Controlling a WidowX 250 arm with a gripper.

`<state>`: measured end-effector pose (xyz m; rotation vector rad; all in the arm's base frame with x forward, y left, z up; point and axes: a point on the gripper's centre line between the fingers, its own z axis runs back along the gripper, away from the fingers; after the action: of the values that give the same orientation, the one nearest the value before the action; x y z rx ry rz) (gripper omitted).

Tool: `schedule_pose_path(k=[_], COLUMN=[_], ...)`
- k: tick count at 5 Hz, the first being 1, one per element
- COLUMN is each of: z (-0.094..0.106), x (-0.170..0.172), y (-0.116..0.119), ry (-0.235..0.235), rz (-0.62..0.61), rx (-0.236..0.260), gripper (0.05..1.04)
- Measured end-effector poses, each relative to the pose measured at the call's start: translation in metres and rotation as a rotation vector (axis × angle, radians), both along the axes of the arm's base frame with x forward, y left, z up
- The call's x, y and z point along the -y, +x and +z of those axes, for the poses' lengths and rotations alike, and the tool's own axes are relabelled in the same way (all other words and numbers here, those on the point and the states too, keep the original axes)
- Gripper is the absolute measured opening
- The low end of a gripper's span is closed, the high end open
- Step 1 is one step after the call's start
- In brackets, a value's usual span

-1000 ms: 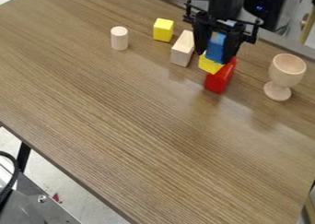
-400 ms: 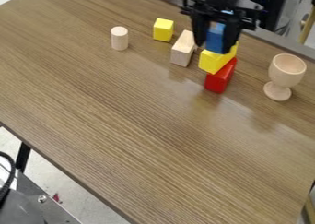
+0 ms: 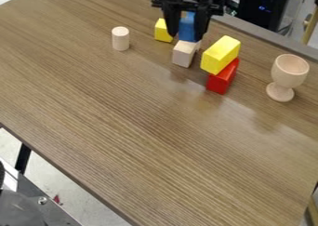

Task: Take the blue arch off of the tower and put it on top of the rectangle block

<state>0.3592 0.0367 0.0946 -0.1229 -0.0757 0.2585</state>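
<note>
Fingers: the tips of the black gripper point(image 3: 186, 36) were closed in on the blue arch block point(image 3: 187, 29), one on each side of it.
Blue arch: it was off the tower, up between the fingers, near the top of the view. It was in front of the far end of the pale wooden rectangle block point(image 3: 184, 54). I can't tell if the two touched.
Rectangle block: it lay on the brown wood-grain surface point(image 3: 136, 122), just beside the tower.
Tower: a long yellow block point(image 3: 220, 55) sat on top of a red block point(image 3: 220, 80).
Small yellow block: this yellow block point(image 3: 162, 31) was behind the fingers, and part of it was hidden.
Round peg: a short, pale wooden peg point(image 3: 120, 39) stood up on the left side of the view.
Cup: a pale wooden cup with a round foot point(image 3: 289, 71) stood upright on the right, well apart from the peg.
</note>
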Motion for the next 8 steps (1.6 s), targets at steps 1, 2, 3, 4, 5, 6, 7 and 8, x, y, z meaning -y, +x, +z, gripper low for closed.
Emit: schedule_pose_path(k=[1,2,3,4,5,6,7,8], z=[-0.011,-0.022,-0.027,-0.026,-0.023,-0.023,-0.023,-0.023], x=[-0.007,-0.008,-0.007,-0.01,-0.01,-0.007,-0.003,-0.001], y=[0.002,0.005,0.01,0.012,0.015,0.015,0.016,0.017], ry=[0.005,0.014,0.032,0.049,0.059,0.064,0.067,0.078], rz=[0.008,0.001,-0.016,-0.017,-0.024,-0.035,-0.047,-0.052], rx=[-0.019,-0.034,-0.034,-0.027,-0.014,-0.015,-0.012,-0.007], gripper=[0.562,0.562,0.562,0.562,0.562,0.563,0.562,0.562])
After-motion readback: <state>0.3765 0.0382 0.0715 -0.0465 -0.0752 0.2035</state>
